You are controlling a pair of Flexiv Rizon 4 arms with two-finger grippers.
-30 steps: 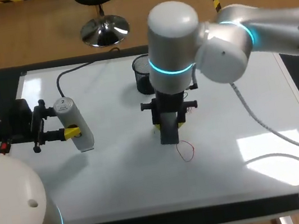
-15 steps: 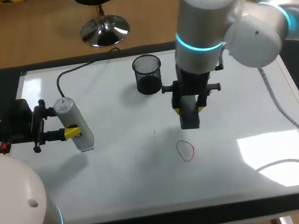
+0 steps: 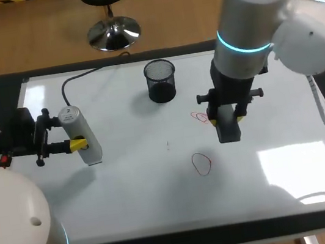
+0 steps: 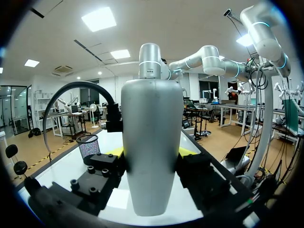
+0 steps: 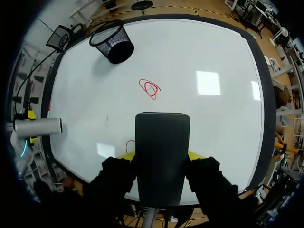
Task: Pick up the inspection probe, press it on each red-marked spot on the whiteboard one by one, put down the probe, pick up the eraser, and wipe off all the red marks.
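Note:
The silver inspection probe (image 3: 82, 136), trailing a black cable, is clamped in my left gripper (image 3: 77, 144) over the whiteboard's (image 3: 137, 194) left part; in the left wrist view the probe (image 4: 152, 147) fills the gap between the yellow tips. My right gripper (image 3: 227, 119) is shut on the dark grey eraser (image 3: 229, 130), held over the board right of centre. A red scribble (image 3: 199, 117) lies just left of the eraser and a red loop (image 3: 202, 164) nearer the front. In the right wrist view the eraser (image 5: 162, 156) partly hides the loop (image 5: 129, 143); the scribble (image 5: 150, 88) lies ahead.
A black mesh cup (image 3: 161, 80) stands at the back middle of the board, also in the right wrist view as the cup (image 5: 113, 43). The probe's cable (image 3: 90, 73) curves along the back left. A dark border (image 3: 200, 240) frames the board's front edge.
My right arm has carried the eraser to the right and slightly back, uncovering the red scribble near the cup. The left arm and probe have not moved.

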